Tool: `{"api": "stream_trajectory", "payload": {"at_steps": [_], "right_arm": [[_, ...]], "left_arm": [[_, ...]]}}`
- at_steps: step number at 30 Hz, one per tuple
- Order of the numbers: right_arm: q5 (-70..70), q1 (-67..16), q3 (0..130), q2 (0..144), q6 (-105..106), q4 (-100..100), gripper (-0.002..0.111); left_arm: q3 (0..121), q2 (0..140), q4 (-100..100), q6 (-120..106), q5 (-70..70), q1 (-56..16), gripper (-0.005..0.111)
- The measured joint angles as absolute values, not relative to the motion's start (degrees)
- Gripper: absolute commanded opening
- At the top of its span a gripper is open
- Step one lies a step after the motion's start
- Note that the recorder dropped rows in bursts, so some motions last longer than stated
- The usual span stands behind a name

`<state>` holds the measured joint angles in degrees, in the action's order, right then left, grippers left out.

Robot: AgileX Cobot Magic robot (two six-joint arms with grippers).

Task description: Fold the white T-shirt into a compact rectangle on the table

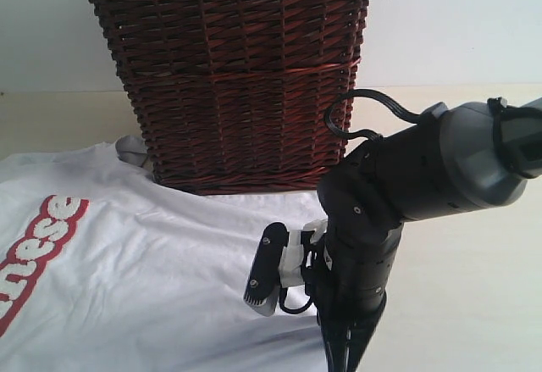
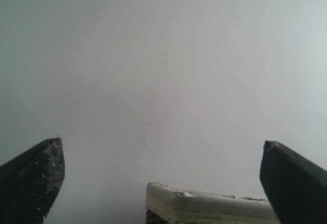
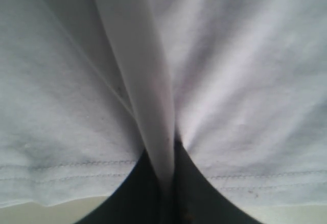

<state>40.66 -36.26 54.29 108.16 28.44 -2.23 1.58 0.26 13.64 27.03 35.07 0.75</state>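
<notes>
Cream table (image 1: pixel 474 245), T-shirt (image 1: pixel 161 279) spread before the basket (image 1: pixel 229 92).
Near the basket, right gripper (image 1: pixel 343 359) pinches a T-shirt fold; left gripper (image 2: pixel 162 147) jaws stand spread.

White T-shirt spread on cream table, one fold pinched up.
White T-shirt (image 1: pixel 169 279) fills 6 to 9 o'clock of exterior view, mostly smooth, light wrinkles; red patch (image 1: pixel 47 236) with fuzzy white letters "ese" at 9 o'clock, cut by frame edge. Table (image 1: pixel 474 304) pale cream, matte, bare at 3 to 5 o'clock. Right wrist view: fabric by stitched hem (image 3: pixel 51 165) gathered into raised ridge, clamped in right gripper (image 3: pixel 166 183).
</notes>
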Motion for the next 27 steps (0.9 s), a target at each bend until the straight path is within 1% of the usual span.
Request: {"api": "stream_trajectory", "payload": {"at_steps": [4, 5, 7, 9, 14, 16, 22, 27], "right_arm": [[40.66, -36.26, 54.29, 108.16, 28.44, -2.23, 0.0], [40.66, -36.26, 54.29, 108.16, 28.44, -2.23, 0.0], [40.66, -36.26, 54.29, 108.16, 28.44, -2.23, 0.0], [40.66, -36.26, 54.29, 108.16, 28.44, -2.23, 0.0], [40.66, -36.26, 54.29, 108.16, 28.44, -2.23, 0.0], [40.66, -36.26, 54.29, 108.16, 28.44, -2.23, 0.0], [40.66, -36.26, 54.29, 108.16, 28.44, -2.23, 0.0], [40.66, -36.26, 54.29, 108.16, 28.44, -2.23, 0.0]], "left_arm": [[10.74, 2.1, 16.24, 23.63, 16.93, 0.75, 0.105], [15.41, 5.14, 16.98, 20.23, 6.89, 0.75, 0.105], [21.56, 11.89, 17.53, 15.93, -4.46, 0.75, 0.105], [25.83, 18.83, 17.53, 14.52, -10.71, 0.75, 0.105], [27.79, 33.96, 11.17, 14.07, -14.03, 0.75, 0.105], [27.79, 37.77, 8.28, 13.95, -14.18, 0.75, 0.105], [27.79, 46.4, 6.64, 13.95, -13.53, 0.75, 0.105], [27.79, 49.86, 4.44, 13.95, -13.67, 0.75, 0.105]]}}
